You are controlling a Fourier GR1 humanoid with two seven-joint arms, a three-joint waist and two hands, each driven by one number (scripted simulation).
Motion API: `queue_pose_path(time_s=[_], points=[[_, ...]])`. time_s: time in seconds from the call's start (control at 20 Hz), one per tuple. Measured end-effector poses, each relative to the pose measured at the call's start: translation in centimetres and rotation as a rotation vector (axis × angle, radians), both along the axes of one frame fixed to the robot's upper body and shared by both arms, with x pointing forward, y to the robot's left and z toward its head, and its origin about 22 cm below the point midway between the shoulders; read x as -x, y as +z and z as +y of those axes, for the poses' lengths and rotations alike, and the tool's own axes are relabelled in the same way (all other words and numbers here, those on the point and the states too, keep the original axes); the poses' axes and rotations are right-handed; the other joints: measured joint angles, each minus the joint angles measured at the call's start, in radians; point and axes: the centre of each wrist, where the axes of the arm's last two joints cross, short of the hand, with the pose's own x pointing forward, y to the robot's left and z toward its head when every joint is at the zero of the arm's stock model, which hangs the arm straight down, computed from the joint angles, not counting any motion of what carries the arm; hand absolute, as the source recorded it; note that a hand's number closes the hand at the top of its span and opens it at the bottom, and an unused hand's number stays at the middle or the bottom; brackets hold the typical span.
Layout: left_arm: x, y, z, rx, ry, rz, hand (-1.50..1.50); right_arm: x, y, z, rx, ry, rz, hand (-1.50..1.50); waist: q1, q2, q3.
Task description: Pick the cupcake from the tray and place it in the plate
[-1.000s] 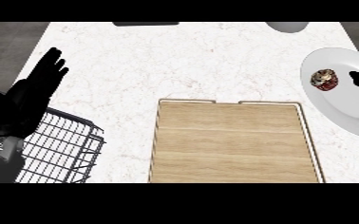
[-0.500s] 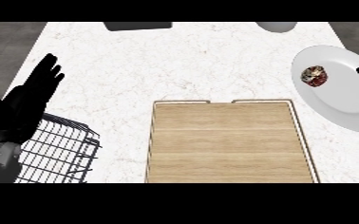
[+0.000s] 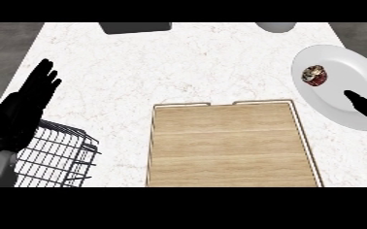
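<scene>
Cupcake (image 3: 314,74) lies on the white plate (image 3: 344,111) at the frame's right edge, apart from the wooden tray (image 3: 229,145). Right hand (image 3: 355,99): only a dark tip shows over the plate; fingers' state cannot be told. Left hand (image 3: 32,102) rests open at left, above the wire basket (image 3: 54,155). The cupcake is probably light, soft and crushable; take it by the wrapper's sides.
</scene>
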Motion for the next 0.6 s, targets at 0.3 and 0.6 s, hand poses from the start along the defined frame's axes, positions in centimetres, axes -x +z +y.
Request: queue_pose_path(time_s=[0.3, 0.6], points=[[0.3, 0.1, -0.2, -0.004, 0.001, -0.006, 0.0, 3.8, -3.1, 0.3, 0.007, 0.067, 0.044, -1.5, -0.006, 0.0, -0.002], [0.4, 0.0, -0.4, -0.006, -0.005, -0.015, 0.0, 6.6, -5.2, 1.4, -0.005, 0.089, 0.064, -1.5, -0.002, 0.003, -0.003]])
